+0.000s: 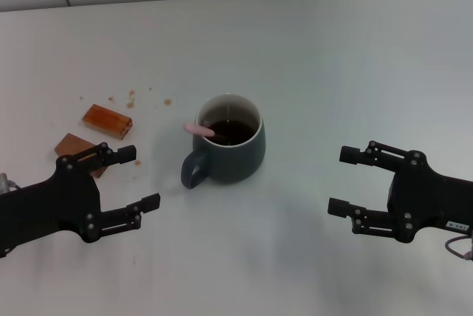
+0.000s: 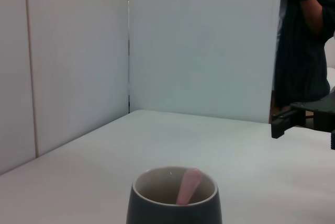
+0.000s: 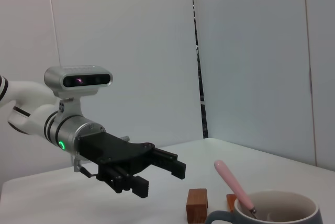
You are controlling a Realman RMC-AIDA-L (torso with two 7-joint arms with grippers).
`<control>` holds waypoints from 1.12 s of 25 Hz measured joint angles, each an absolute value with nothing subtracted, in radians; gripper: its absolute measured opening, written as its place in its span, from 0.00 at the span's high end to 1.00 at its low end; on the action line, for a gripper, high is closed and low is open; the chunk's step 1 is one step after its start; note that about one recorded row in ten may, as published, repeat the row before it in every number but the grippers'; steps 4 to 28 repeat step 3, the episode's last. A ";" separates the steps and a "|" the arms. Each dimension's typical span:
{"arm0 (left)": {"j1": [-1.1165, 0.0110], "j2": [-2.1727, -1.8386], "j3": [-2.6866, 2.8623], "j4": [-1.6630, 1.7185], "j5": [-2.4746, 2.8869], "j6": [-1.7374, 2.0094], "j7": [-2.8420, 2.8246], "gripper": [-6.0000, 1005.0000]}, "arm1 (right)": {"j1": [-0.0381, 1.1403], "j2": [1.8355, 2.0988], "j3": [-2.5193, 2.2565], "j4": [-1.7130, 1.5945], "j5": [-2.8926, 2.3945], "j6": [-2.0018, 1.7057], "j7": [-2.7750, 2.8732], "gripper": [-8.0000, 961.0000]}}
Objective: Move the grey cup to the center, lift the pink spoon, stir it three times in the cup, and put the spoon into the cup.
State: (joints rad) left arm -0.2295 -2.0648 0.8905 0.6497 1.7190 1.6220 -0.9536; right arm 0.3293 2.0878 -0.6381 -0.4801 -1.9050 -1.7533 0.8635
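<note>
Head view: white worktop; pink spoon is leaning leftward in grey cup; left claw and right claw are gaping.

You are looking at a white table reaching back to a pale panelled wall. The grey cup is sitting directly on it near the middle, its loop handle pointing toward the near left. Two brown blocks are lying on the table left of the cup, one just behind the other, and small brown crumbs are lying scattered on the surface around them
</note>
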 joint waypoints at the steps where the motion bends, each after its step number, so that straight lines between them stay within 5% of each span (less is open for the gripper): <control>1: -0.230 -2.065 0.891 0.650 1.719 1.622 -0.954 0.19 | 0.329 2.088 -0.638 -0.480 -1.905 -1.753 0.864 0.17; 28: -0.229 -2.065 0.892 0.649 1.720 1.621 -0.954 0.19 | 0.330 2.088 -0.638 -0.480 -1.905 -1.753 0.864 0.17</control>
